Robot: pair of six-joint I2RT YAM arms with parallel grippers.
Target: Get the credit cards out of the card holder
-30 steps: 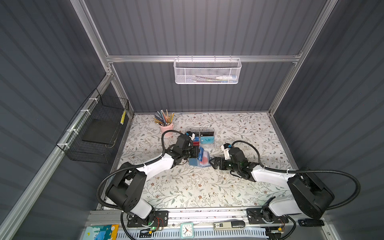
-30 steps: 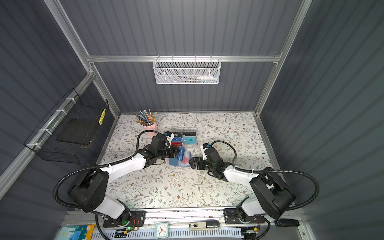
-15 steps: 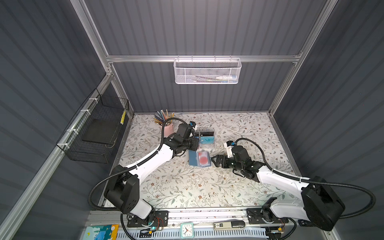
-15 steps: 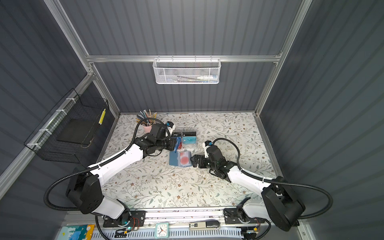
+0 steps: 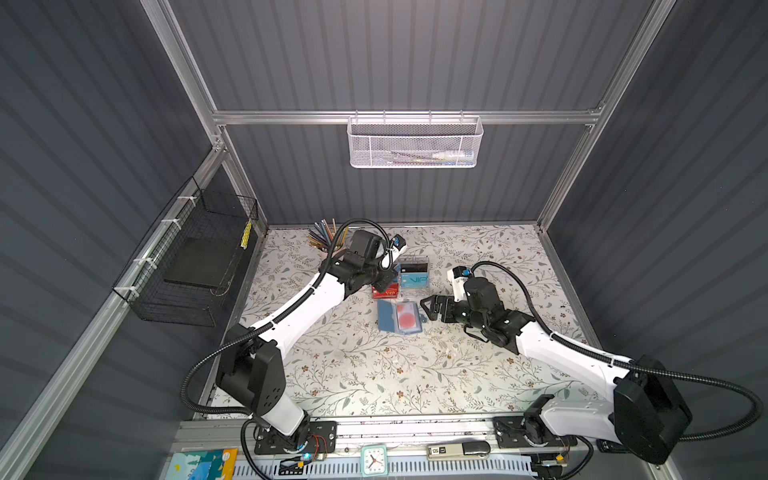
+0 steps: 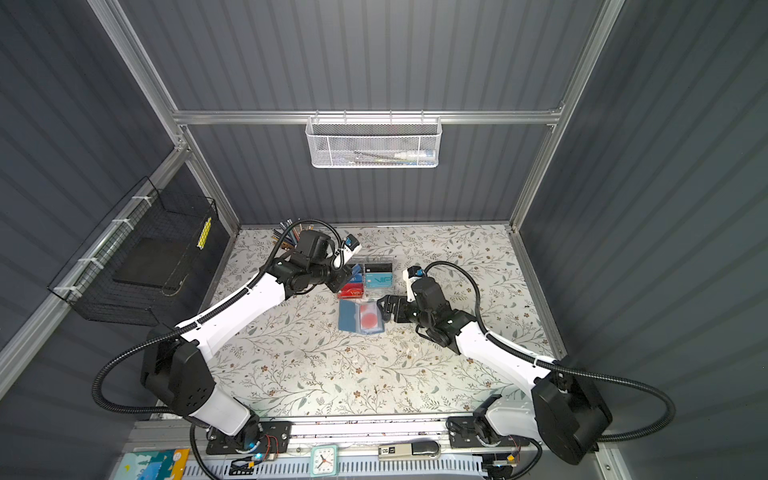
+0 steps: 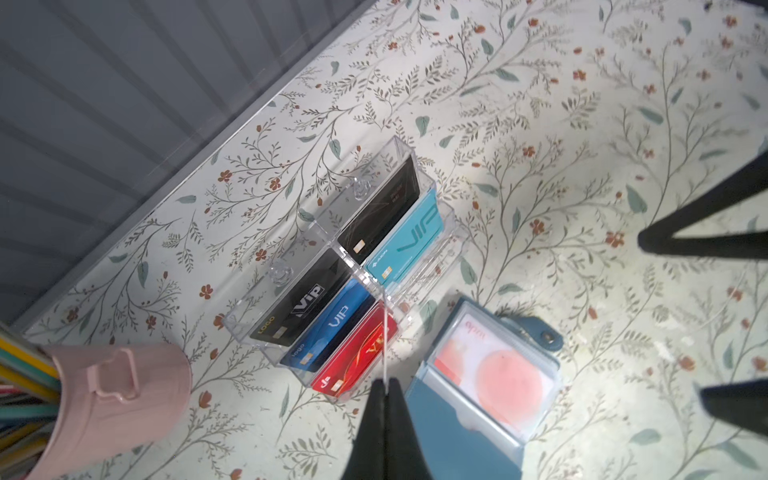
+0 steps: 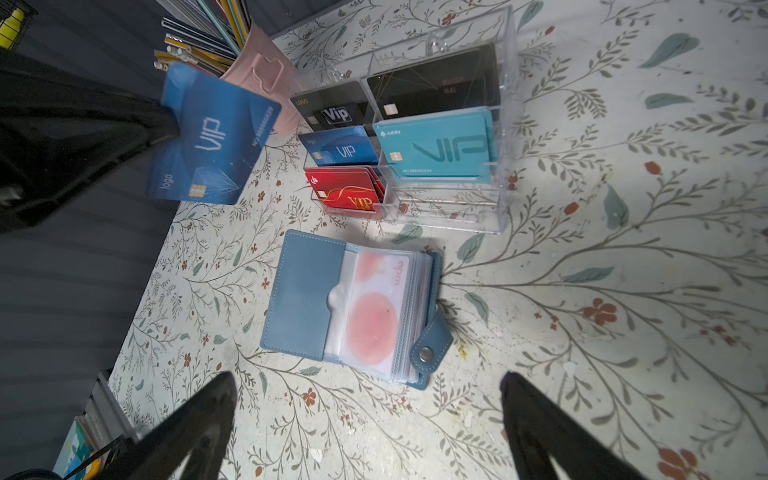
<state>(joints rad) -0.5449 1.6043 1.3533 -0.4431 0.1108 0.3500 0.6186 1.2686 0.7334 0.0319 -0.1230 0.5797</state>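
Observation:
The blue-grey card holder (image 5: 388,316) (image 6: 347,316) (image 8: 303,295) (image 7: 449,424) lies open and flat on the floral table. A white credit card with red-orange circles (image 8: 374,320) (image 7: 498,374) (image 5: 406,318) sits in its top clear sleeve. My left gripper (image 7: 386,380) (image 5: 384,282) is shut on a blue credit card with pale "VIP" lettering (image 8: 212,137). It holds the card in the air beside the acrylic rack, where the left wrist view shows it edge-on. My right gripper (image 8: 365,376) (image 5: 428,307) is open, just right of the holder's snap tab and apart from it.
A clear acrylic rack (image 5: 415,278) (image 8: 503,124) with black, blue, red and teal VIP cards stands just behind the holder. A pink pencil cup (image 7: 112,399) (image 5: 328,241) is at the back left. A black wire basket (image 5: 195,266) hangs on the left wall.
My left gripper has risen from the holder toward the rack with the blue card in it. My right gripper has risen a little, and the holder now lies flat.

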